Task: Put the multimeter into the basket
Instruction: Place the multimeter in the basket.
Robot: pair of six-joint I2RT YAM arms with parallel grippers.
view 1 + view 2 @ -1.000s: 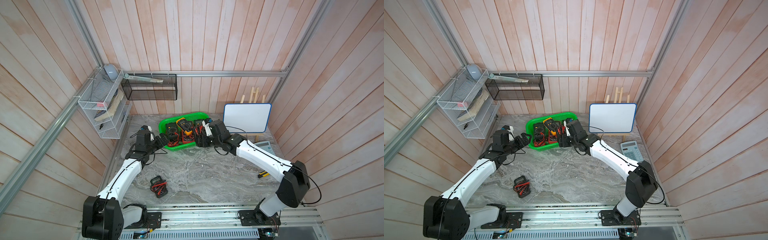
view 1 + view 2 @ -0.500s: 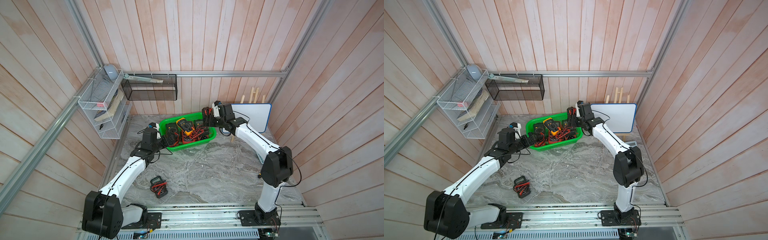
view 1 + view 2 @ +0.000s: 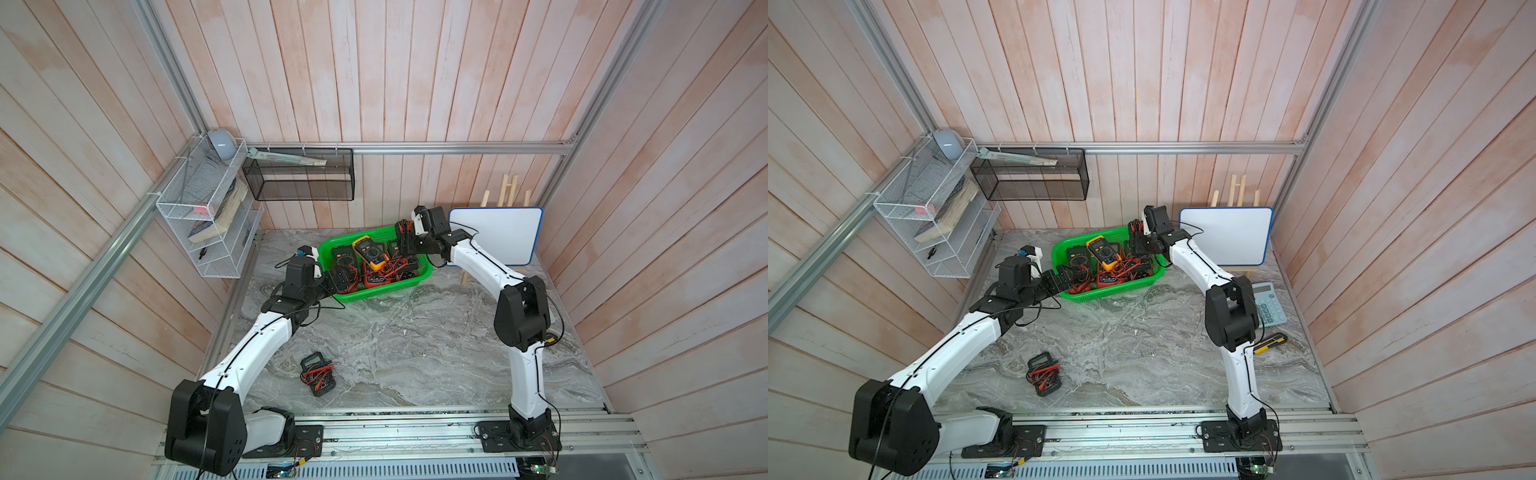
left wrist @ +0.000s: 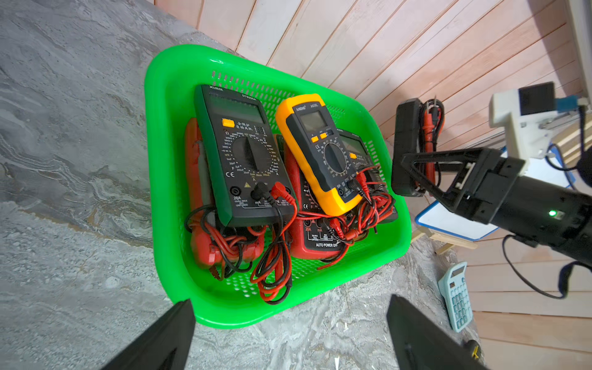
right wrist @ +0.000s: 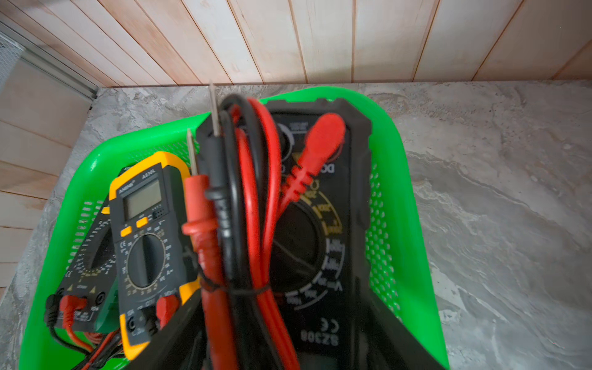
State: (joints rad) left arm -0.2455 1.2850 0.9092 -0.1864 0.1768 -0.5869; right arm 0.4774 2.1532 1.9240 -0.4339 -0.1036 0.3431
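Holding a black multimeter over the green basket

Right gripper pinches a black multimeter, marked SZ308 in the right wrist view, fingers clamped on its sides. The meter is raised on end, its bundled red and black test leads tied against its face. In both top views it sits over the corner of the basket nearest the whiteboard, lifted off the meters below; the left wrist view shows a gap.

Left gripper is empty, fingers spread wide, at the basket rim on the left arm's side. Can't tell if it touches the rim.

Inside the basket: a dark green DT9205A multimeter lies face up on a red multimeter. A yellow ANENG multimeter lies tilted across a second red multimeter, leads tangled over both.

One loose multimeter with coiled leads lies on the marble tabletop, well apart from the basket, toward the arm bases. A pale blue calculator and a yellow-black utility knife lie beside the right arm.
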